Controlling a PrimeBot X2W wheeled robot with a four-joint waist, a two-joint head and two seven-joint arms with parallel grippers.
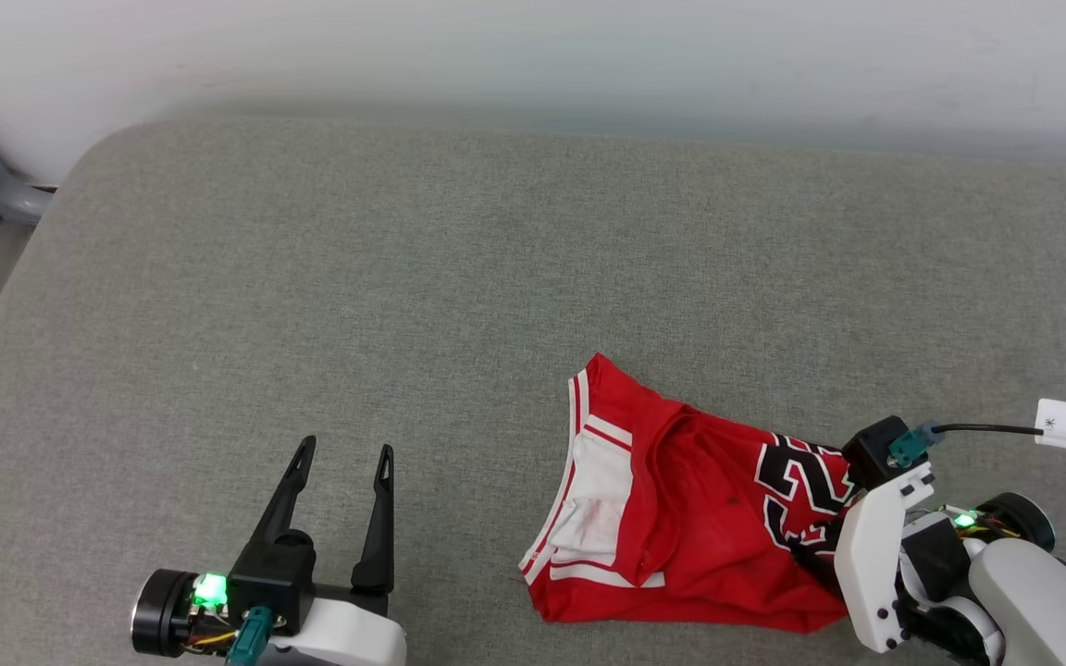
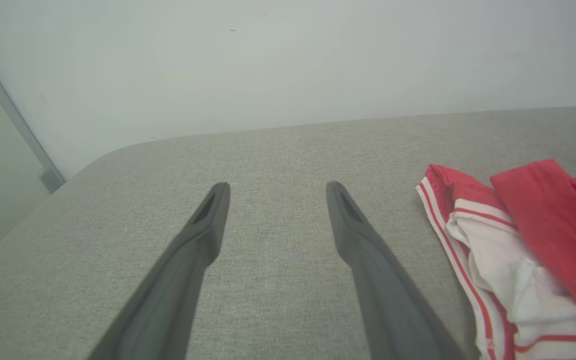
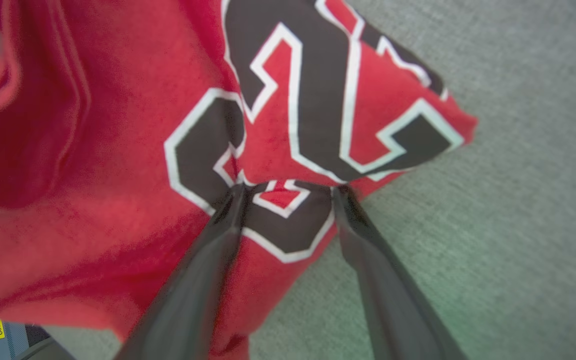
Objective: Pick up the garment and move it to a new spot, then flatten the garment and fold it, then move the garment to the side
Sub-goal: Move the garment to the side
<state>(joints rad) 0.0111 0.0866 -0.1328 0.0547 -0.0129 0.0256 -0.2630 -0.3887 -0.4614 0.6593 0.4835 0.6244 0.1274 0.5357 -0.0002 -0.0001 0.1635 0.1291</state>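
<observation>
Left hand (image 1: pixel 346 450) (image 2: pixel 278 192): fingers spread, nothing between them, hovering over bare grey fabric-topped counter (image 1: pixel 311 277) at near left, well apart from the garment.

Garment (image 1: pixel 681 518) (image 2: pixel 533 250) (image 3: pixel 93 150): red jersey, crumpled heap at near right of the counter. White sleeve with red-and-white striped trim (image 1: pixel 588 499) faces the left side, black white-outlined number print (image 1: pixel 797 490) faces the right.

Right hand (image 3: pixel 289 192): fingers spread, both tips down on the number print near the jersey's right edge, a small ridge of fabric between them. Not pinched. The head view shows the right wrist housing (image 1: pixel 871 555) covering that corner of the jersey.

Black cable with white tag (image 1: pixel 1051 421) runs off the right wrist. Pale wall (image 1: pixel 533 55) behind the counter's far edge.
</observation>
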